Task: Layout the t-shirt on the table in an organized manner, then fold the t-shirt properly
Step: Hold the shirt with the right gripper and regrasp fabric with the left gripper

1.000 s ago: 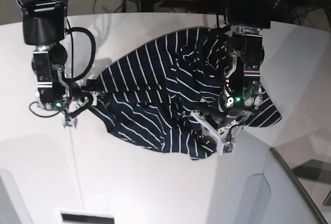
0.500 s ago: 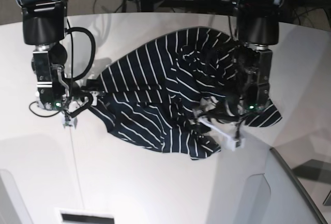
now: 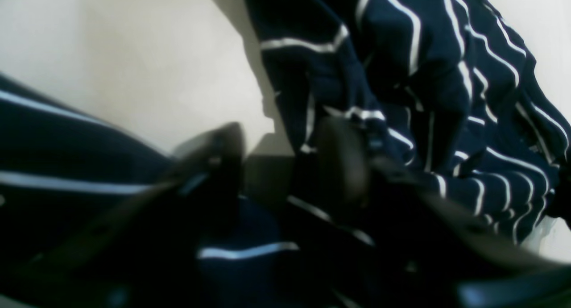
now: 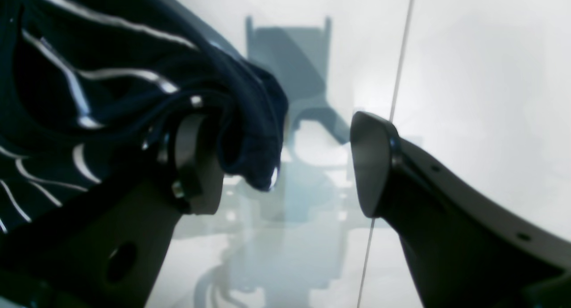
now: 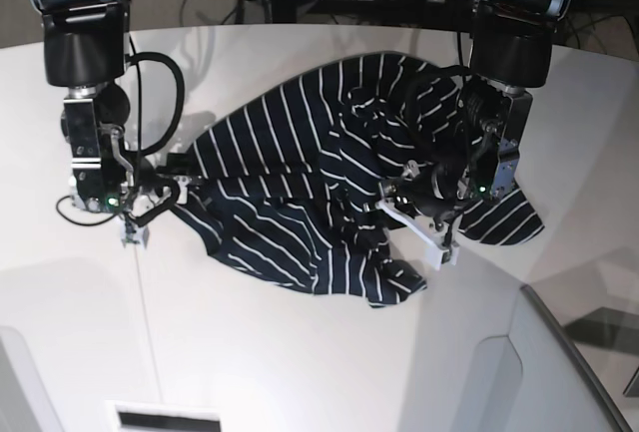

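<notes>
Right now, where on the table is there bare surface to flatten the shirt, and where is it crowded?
Bare table runs along the near side, below the crumpled t-shirt, and on both sides of the thin dark seam. A narrower strip lies beyond the shirt. The middle is crowded: the right gripper sits at the shirt's one edge, and the left gripper is over the bunched folds.
</notes>
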Motion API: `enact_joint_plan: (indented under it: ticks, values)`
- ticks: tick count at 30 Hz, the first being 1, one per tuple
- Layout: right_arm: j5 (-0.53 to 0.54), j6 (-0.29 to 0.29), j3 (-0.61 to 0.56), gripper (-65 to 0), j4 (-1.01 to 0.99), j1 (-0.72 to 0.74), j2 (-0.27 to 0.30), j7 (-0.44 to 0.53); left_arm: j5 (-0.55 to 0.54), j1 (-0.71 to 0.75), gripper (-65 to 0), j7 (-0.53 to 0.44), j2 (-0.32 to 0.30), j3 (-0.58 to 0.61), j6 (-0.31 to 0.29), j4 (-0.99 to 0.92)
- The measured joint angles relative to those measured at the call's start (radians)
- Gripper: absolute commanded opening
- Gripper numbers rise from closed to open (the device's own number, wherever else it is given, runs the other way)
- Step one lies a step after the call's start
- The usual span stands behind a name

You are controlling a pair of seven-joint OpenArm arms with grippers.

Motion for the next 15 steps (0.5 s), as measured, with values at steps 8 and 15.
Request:
enact_joint_plan:
  ticks: [8,15]
  values:
    - [0.000,0.000,0.000,-24.5,0.000,-0.001,0.000,0.000,0.000,-0.012,-65.0,0.000,0.003,0.002,-0.007,-0.005]
    - [0.000,0.000,0.000,-24.5,0.000,-0.003,0.000,0.003,0.004,0.008,-65.0,0.043,-0.015,0.003,0.002,0.172]
